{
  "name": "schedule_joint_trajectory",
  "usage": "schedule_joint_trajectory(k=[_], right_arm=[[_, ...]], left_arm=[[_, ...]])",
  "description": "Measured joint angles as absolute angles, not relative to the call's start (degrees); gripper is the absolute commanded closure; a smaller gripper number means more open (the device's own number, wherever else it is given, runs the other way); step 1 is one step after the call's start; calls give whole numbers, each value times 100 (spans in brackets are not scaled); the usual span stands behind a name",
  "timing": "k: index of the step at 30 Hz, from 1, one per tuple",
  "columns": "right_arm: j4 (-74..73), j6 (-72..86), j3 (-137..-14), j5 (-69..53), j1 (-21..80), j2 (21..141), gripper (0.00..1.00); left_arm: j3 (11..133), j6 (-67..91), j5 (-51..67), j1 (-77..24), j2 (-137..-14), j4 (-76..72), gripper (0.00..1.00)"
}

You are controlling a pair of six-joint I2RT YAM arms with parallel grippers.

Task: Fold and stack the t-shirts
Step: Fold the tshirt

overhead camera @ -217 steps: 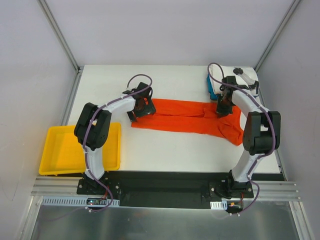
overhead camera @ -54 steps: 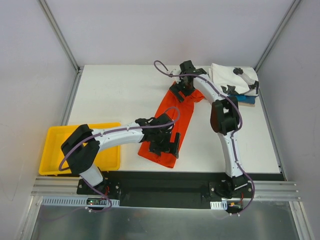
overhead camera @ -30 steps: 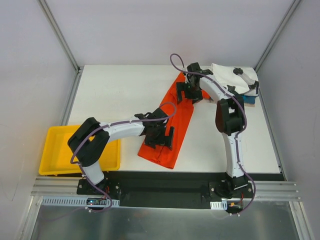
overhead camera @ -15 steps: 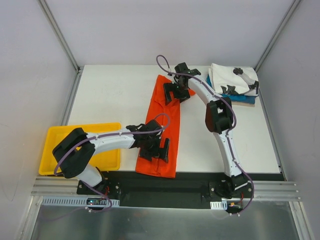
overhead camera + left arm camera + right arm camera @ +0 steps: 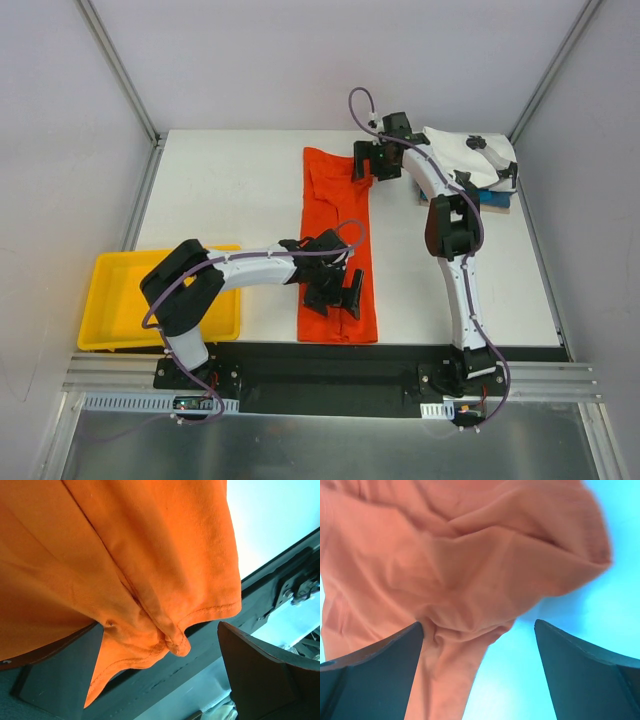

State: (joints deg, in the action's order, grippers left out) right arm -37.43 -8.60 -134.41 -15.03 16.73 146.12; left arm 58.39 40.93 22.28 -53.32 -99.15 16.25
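Observation:
The orange-red t-shirt (image 5: 336, 230) lies on the table as a long folded strip running from far to near. My left gripper (image 5: 335, 298) is over its near end, jaws wide open. In the left wrist view one finger is over the shirt near its hem (image 5: 150, 580), and the other finger (image 5: 260, 675) stands apart from it. My right gripper (image 5: 372, 166) is at the strip's far right corner, also open. In the right wrist view the cloth (image 5: 460, 565) bunches against one finger (image 5: 375, 665). The white t-shirt with black marks (image 5: 462, 157) lies folded on the teal-blue one (image 5: 492, 198) at the far right.
A yellow tray (image 5: 118, 300) sits at the near left, partly under my left arm. The black base rail (image 5: 320, 365) runs just beyond the orange strip's near end. White table (image 5: 220, 200) shows left and right of the strip.
The orange t-shirt has swung from a slant to lie straight, far to near. My right gripper moved right and farther back. My left gripper shifted a little to the right.

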Motion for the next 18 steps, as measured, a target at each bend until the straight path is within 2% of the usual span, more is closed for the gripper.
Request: schedule_joint_trajectory(k=[18], right_arm=[[-1627, -276, -13646, -1789, 1634, 15095, 4]], left_arm=[[6101, 4088, 2648, -5330, -10210, 1529, 1]])
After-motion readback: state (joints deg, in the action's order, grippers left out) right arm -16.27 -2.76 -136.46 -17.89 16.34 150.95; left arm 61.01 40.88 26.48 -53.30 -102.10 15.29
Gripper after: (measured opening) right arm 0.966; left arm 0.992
